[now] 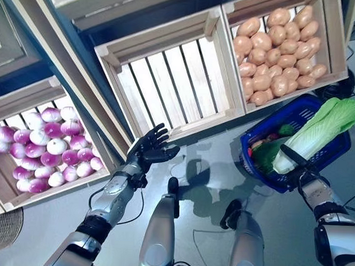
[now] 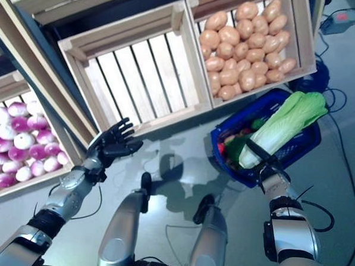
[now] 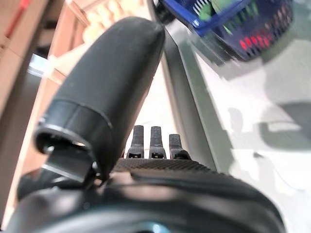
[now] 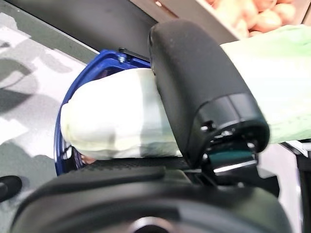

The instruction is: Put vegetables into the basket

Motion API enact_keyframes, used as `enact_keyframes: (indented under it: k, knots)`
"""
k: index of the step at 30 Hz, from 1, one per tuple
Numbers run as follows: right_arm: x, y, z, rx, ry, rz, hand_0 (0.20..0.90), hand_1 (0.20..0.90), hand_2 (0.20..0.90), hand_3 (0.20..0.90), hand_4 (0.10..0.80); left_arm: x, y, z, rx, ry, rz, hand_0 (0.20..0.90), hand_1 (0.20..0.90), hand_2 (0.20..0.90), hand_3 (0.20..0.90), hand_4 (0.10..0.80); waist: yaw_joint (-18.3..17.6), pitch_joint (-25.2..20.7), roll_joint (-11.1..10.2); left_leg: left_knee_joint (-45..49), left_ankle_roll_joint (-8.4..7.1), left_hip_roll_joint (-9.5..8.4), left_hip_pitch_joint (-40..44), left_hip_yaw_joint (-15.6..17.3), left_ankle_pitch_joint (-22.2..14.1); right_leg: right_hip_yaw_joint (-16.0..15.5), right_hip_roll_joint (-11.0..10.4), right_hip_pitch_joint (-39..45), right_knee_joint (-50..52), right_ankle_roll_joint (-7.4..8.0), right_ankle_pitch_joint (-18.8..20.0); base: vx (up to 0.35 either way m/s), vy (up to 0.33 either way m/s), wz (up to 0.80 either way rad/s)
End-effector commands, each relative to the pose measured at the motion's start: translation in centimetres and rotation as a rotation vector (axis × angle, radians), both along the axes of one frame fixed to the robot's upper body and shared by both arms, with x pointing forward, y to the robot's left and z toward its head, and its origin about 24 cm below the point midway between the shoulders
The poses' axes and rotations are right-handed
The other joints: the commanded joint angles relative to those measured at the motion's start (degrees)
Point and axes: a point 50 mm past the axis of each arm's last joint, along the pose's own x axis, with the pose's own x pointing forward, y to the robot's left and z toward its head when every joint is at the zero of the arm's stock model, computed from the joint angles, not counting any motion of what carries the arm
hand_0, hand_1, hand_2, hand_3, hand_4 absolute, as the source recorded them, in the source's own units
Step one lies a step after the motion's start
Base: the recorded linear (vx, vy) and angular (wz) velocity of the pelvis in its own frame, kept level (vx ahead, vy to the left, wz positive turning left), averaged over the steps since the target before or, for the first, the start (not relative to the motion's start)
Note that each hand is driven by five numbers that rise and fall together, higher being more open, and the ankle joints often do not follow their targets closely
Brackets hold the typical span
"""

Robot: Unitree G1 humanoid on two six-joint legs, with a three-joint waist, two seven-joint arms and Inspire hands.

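Observation:
My right hand is shut on a napa cabbage, white at the stem and green at the leaves. It holds the cabbage over the blue plastic basket, which stands on the floor below the stand. In the right wrist view the thumb lies across the cabbage's white stem above the basket's rim. Green and red vegetables lie in the basket. My left hand is open and empty, fingers spread, in front of the empty wooden crate.
A wooden stand holds slanted crates: one with purple-white round vegetables at the left, one with tan round vegetables just above the basket. Grey floor lies between the basket and my left hand.

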Motion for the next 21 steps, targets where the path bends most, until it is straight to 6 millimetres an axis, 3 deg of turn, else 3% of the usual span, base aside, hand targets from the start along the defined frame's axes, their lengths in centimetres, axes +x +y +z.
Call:
enact_keyframes:
  k: [1, 3, 10, 11, 12, 21]
  knots:
    - [0.8, -3.3, 5.5, -0.101, -0.195, -0.06, 0.3, 0.3, 0.3, 0.3, 0.4, 1.3, -1.2, 5.6, -0.092, -0.294, -0.018, 0.9, 0.9, 0.9, 0.9, 0.8, 0.07, -0.6, 0.21, 7.78, -1.09, 1.02, 1.76, -2.28, -9.94, 0.05, 0.02, 1.02, 3.65, -2.24, 0.28, -0.066, -0.006, 0.02]
    - [1.4, -3.6, 7.1, -0.121, -0.225, -0.074, 0.3, 0.3, 0.3, 0.3, 0.4, 1.4, -1.3, 6.2, -0.116, -0.317, -0.017, 0.9, 0.9, 0.9, 0.9, 0.8, 0.16, -0.2, 0.56, 10.94, -0.61, 0.79, -0.82, -2.6, -11.22, 0.39, -0.62, -1.84, 6.95, -2.47, -0.86, -0.041, -0.02, 0.02]
    - [2.0, -4.2, 9.8, -0.151, -0.265, -0.126, 0.3, 0.3, 0.3, 0.3, 0.4, 1.6, -1.5, 7.3, -0.125, -0.35, -0.02, 0.9, 0.9, 0.9, 0.9, 0.8, 0.3, -0.18, 1.15, 15.19, -0.15, 0.75, -5.52, -3.24, -12.66, 0.97, -0.96, -6.82, 11.21, -2.87, -2.08, -0.015, -0.014, 0.03]
    - [2.0, -4.3, 10.1, -0.148, -0.266, -0.136, 0.869, 0.869, 0.869, 0.869, 0.78, 1.6, -1.4, 7.4, -0.125, -0.355, -0.022, 0.9, 0.9, 0.9, 0.9, 0.8, 0.31, -0.18, 1.23, 15.52, -0.14, 0.71, -6.01, -3.32, -12.74, 1.07, -0.96, -7.34, 11.56, -2.88, -2.17, -0.029, -0.019, -0.04]
    - [2.0, -4.5, 10.4, -0.144, -0.265, -0.159, 0.9, 0.9, 0.9, 0.9, 0.8, 1.6, -1.6, 7.6, -0.126, -0.359, -0.023, 0.9, 0.9, 0.9, 0.9, 0.8, 0.34, -0.18, 1.3, 15.82, -0.05, 0.66, -6.49, -3.36, -12.79, 1.15, -0.85, -7.83, 11.83, -2.91, -2.23, -0.03, -0.022, -0.03]
    - [1.9, -4.9, 10.5, -0.065, -0.272, -0.226, 0.9, 0.9, 0.9, 0.9, 0.8, 1.7, -1.5, 7.9, -0.136, -0.378, -0.023, 0.9, 0.9, 0.9, 0.9, 0.8, 0.21, -0.18, 1.24, 15.53, 0.09, 1.02, -5.78, -3.3, -12.58, 1.19, -0.32, -7.22, 11.49, -2.8, -2.02, 0.0, 0.0, 0.0]
